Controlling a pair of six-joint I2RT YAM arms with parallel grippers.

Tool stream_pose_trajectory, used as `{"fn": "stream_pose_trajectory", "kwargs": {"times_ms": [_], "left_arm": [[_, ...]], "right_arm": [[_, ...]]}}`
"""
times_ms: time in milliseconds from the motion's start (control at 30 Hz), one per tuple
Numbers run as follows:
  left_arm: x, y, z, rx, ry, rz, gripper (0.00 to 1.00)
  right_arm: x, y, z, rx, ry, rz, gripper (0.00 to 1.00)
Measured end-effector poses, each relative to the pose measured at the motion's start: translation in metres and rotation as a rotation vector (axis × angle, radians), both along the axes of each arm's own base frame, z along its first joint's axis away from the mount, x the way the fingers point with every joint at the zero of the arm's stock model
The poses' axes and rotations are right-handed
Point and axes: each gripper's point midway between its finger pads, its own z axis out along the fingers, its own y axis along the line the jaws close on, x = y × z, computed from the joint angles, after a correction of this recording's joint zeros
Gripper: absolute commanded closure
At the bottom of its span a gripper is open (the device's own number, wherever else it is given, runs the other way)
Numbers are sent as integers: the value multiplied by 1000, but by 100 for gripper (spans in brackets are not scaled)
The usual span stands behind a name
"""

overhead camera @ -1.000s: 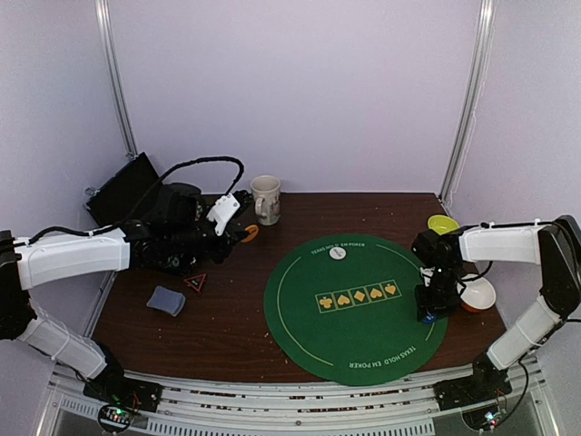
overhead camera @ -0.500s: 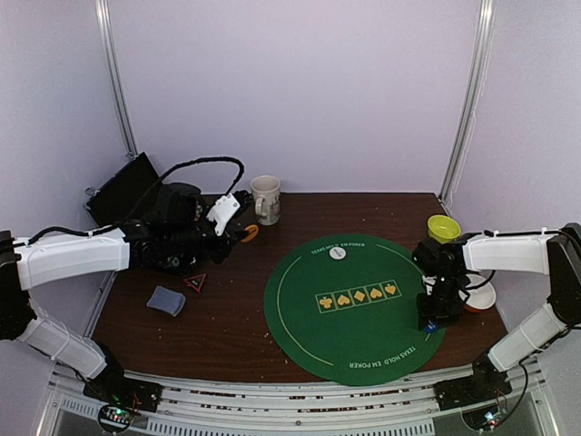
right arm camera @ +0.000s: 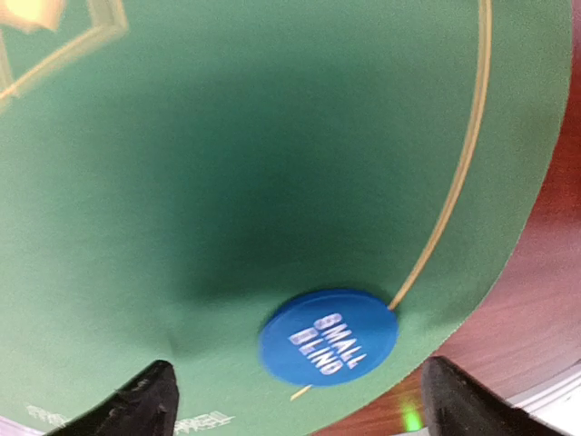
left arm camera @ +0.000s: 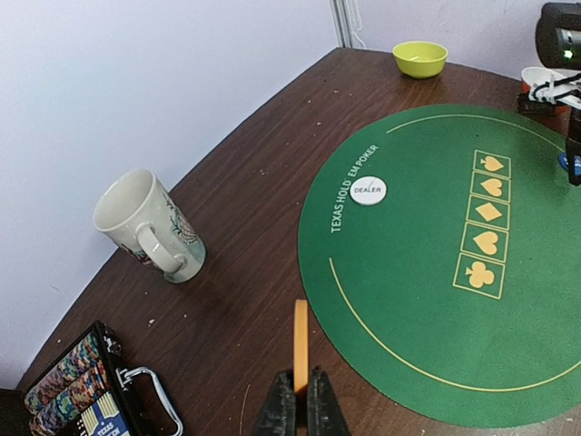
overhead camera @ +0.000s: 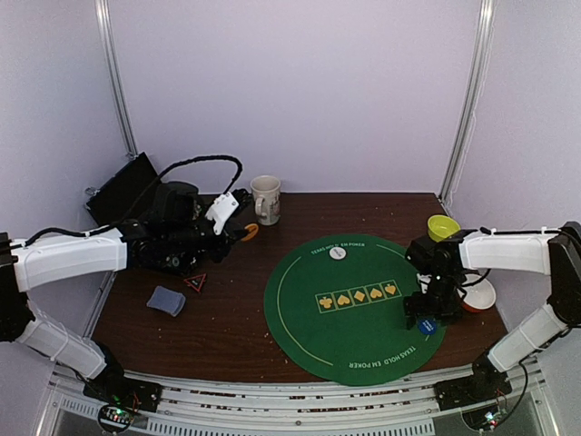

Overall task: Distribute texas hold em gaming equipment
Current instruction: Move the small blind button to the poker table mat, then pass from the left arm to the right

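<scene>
A blue "small blind" disc (right arm camera: 329, 336) lies flat on the round green poker mat (overhead camera: 354, 354), on its yellow ring near the right edge. My right gripper (right arm camera: 300, 389) hangs open just above the blue disc (overhead camera: 427, 328), one finger on either side, touching nothing. Over the bare wood left of the mat, my left gripper (left arm camera: 300, 380) is shut on an orange disc (left arm camera: 300, 338) held on edge. A white dealer disc (left arm camera: 368, 191) sits at the mat's far side. A grey-blue card deck (overhead camera: 166, 301) rests at the table's left.
A beige mug (left arm camera: 145, 222) stands behind the left gripper. An open chip case (left arm camera: 82, 386) with striped chips lies beside it. A yellow-green bowl (overhead camera: 443, 224) and a white bowl (overhead camera: 478, 294) sit at the right edge. A red triangle (overhead camera: 196, 282) lies near the deck.
The right gripper carried the blue disc towards the near edge of the mat, opened, and the disc now lies free on the mat. The left arm has not moved.
</scene>
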Motion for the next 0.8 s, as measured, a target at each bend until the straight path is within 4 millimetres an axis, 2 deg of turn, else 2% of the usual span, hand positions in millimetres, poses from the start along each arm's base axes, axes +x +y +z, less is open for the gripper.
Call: {"fn": "stream_pose_trajectory", "kwargs": {"times_ms": [100,167,200,233,267,300,367,400,467,533,633,733,800], "left_arm": [[-5,-3,3,-15,2,-30,100],[-13,-7,9,-39,4,-74,100],[-17,-9,12,-52,4,-96,100],[-23,-13,16,-73,4,-130,100],[-30,-17,22,-99,3,-175,100],[-35,-20,27,-120,3,-207,100],[-50,-28,39,-176,3,-292,100],[-56,-30,44,-199,0,-324,100],[-71,-34,56,-250,-7,-402,100],[-86,-36,69,-296,-18,-477,100],[-104,-36,89,-347,-47,-562,100],[-115,-35,99,-374,-68,-611,100],[-118,-36,100,-382,-63,-630,100]], "right_arm": [[23,20,28,40,-68,56,1],[48,51,62,106,-171,143,4],[59,69,80,151,-228,193,6],[72,98,104,222,-309,265,8],[81,138,138,339,-414,366,10],[82,166,161,430,-484,437,13],[71,226,213,671,-624,593,17],[60,250,234,787,-671,664,17],[46,281,265,953,-741,772,19],[39,301,281,1049,-784,847,23],[32,322,287,1146,-803,936,37],[26,333,289,1198,-805,982,46],[24,336,292,1220,-814,1001,57]]}}
